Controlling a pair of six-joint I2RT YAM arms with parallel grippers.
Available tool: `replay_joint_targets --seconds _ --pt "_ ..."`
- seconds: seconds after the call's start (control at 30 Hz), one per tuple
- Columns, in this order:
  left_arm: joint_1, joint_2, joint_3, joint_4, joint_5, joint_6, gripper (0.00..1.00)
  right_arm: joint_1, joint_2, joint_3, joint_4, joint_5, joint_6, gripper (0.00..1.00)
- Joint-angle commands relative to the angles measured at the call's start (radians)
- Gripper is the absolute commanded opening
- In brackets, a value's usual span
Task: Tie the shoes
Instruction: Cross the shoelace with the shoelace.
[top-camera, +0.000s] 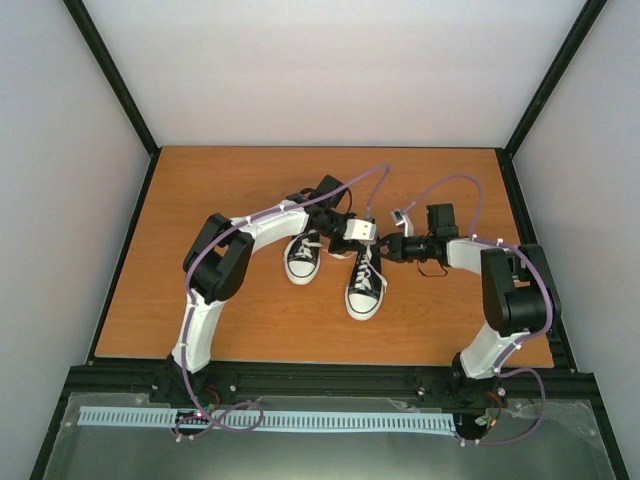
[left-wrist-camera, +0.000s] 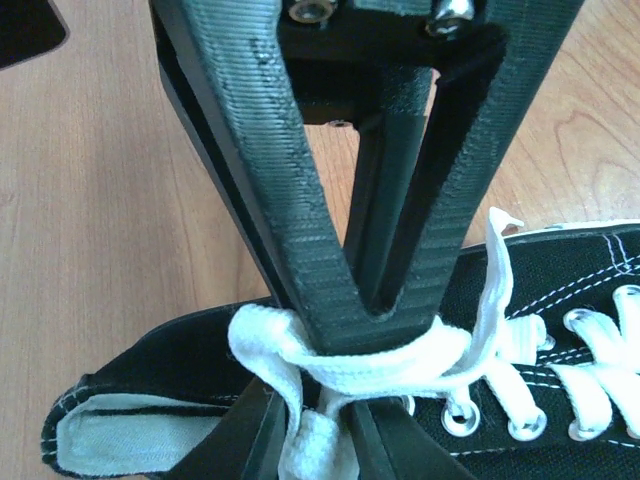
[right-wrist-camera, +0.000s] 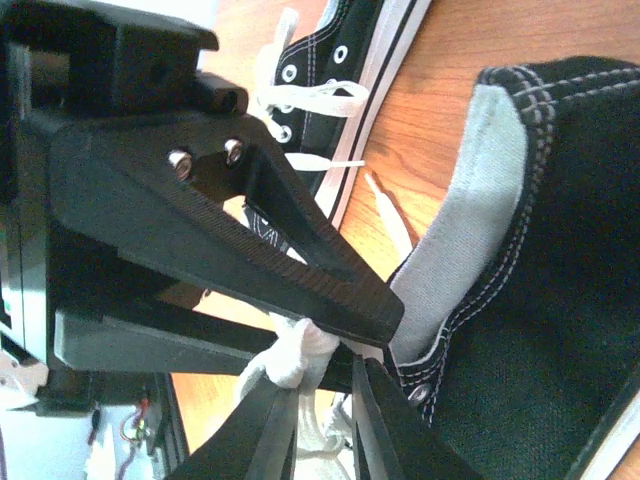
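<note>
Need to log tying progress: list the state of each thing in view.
Right sneaker: upright on its sole, laced, no finished bow.
White lace: bunched at the top eyelets, looped around the left claw.
Left claw: part open, inside a loop of the white lace.
Right claw: closing on the white lace.
Left sneaker: upright on its sole, clear of both claws; tied or not, unclear.

Count from the top view:
Shoes (top-camera: 303, 258): 2, one at frame centre, the other shoe (top-camera: 365, 285) just lower right of it.
Laces (left-wrist-camera: 380, 375): 2, one per shoe.
Arms: 2, left arm (top-camera: 205, 330) in the left half, right arm (top-camera: 510, 285) near the right edge.
Grippers: 2, left gripper (left-wrist-camera: 380, 325) and right gripper (right-wrist-camera: 345, 350).
Table (top-camera: 200, 190): 1.
</note>
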Motion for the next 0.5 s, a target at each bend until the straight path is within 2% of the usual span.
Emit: replay_joint_targets --seconds 0.0,0.07,0.17,0.33,0.47 --pt "0.000 -0.003 0.026 0.003 0.036 0.011 0.17 0.014 0.009 0.020 0.006 -0.004 -0.013 0.11" --pt "0.001 -0.003 0.030 0.000 0.033 0.006 0.17 0.014 -0.001 0.019 -0.007 0.014 -0.023 0.04" --pt "0.006 -0.007 0.046 -0.040 0.030 0.009 0.18 0.013 -0.017 0.016 -0.033 0.031 -0.040 0.03" --pt "0.021 -0.015 0.077 -0.117 0.009 0.055 0.24 -0.008 -0.054 -0.005 -0.059 0.063 -0.057 0.03" --pt "0.029 -0.020 0.086 -0.154 0.003 0.096 0.36 -0.016 -0.066 -0.011 -0.066 0.055 -0.063 0.03"
